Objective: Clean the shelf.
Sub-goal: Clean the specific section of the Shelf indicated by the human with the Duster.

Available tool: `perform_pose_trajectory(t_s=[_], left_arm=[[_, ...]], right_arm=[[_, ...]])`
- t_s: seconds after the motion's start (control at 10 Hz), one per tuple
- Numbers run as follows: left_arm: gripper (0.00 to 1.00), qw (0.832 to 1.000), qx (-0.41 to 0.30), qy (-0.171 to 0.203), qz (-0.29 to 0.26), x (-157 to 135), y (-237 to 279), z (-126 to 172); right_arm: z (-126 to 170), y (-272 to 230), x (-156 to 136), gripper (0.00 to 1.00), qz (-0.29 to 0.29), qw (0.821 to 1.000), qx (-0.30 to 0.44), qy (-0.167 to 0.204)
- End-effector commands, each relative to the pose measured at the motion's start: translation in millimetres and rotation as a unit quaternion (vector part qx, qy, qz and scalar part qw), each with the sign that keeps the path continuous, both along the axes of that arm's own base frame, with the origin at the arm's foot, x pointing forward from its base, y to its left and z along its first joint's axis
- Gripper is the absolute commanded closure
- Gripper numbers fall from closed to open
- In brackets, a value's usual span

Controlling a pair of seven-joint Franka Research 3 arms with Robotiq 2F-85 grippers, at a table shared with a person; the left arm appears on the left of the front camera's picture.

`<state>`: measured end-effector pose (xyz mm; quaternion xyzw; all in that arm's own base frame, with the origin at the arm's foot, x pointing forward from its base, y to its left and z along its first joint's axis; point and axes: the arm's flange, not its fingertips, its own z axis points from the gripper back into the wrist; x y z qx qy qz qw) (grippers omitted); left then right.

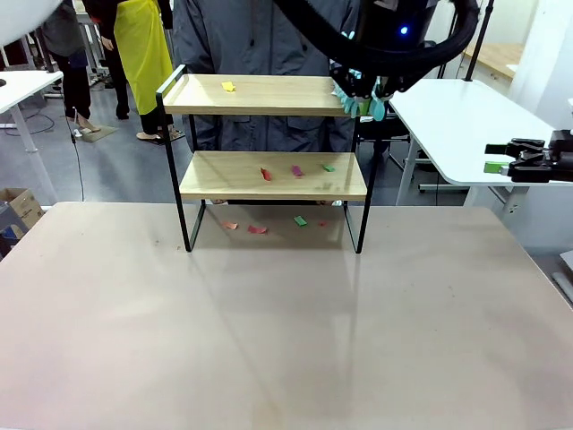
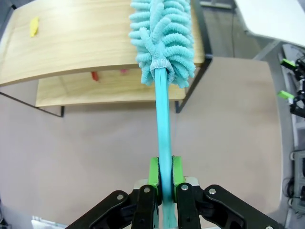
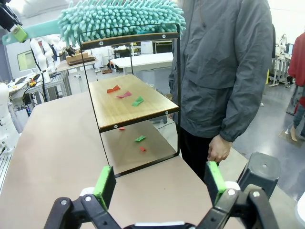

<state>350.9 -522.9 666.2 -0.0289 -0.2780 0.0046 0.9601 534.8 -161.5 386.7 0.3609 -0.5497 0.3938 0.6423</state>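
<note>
The shelf (image 1: 269, 94) stands far-centre on our counter (image 1: 269, 340). Our left hand (image 2: 160, 167) pinches a teal duster (image 2: 164, 43), its head on the top board's right end. Our right hand (image 3: 159, 183) hangs spread, farther right.

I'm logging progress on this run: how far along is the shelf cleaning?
Early. Done: nothing clearly; the yellow scrap sits on the shelf's top board. In hand: the left gripper is shut on the teal duster, its head at the top board's right end. Left: that scrap, coloured scraps on the lower board, plus loose scraps on the table beneath.
</note>
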Motion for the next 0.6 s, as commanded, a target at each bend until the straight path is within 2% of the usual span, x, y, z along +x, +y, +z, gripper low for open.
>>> perform_pose_trajectory(t_s=[0.0, 0.5], left_arm=[[0.87, 1.000, 0.023, 0.021, 0.003, 16, -1, 18], [0.87, 0.997, 0.074, 0.036, 0.014, 29, 53, 6]], right_arm=[[3, 1, 1, 0.00, 0.000, 1.000, -0.009, 0.001], [3, 1, 1, 0.00, 0.000, 1.000, -0.009, 0.001]])
